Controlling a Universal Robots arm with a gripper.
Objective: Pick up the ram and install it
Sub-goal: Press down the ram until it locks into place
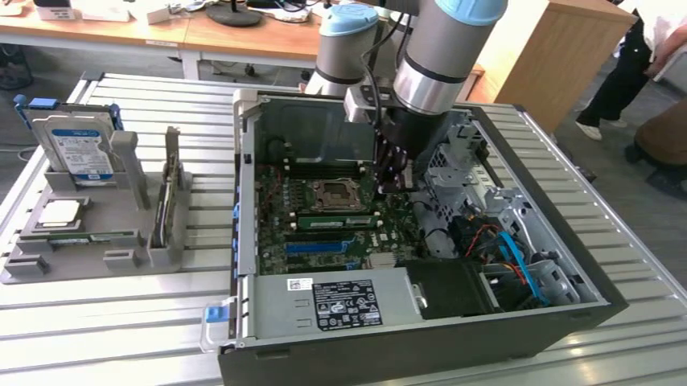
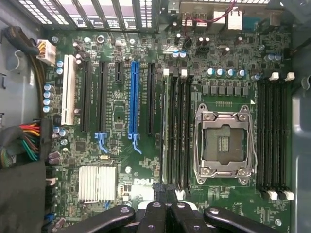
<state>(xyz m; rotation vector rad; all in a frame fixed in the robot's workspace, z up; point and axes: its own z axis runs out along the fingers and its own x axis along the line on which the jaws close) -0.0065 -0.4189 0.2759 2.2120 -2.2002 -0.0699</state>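
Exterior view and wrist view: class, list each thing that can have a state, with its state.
Dark metal computer case: open, side panel off.
Silver processor socket: empty.
Long green ram stick: seated on edge beside the socket.
Pincer: shut, inside the case.
Silver hard drive with blue-white label: upright in the grey holder.
Square silver processor chip: flat in the holder.

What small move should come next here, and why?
Likely a short push straight down. The shut hand sits over one end of the ram, which stands in the slot beside the empty processor socket. I cannot tell whether that end is fully seated.
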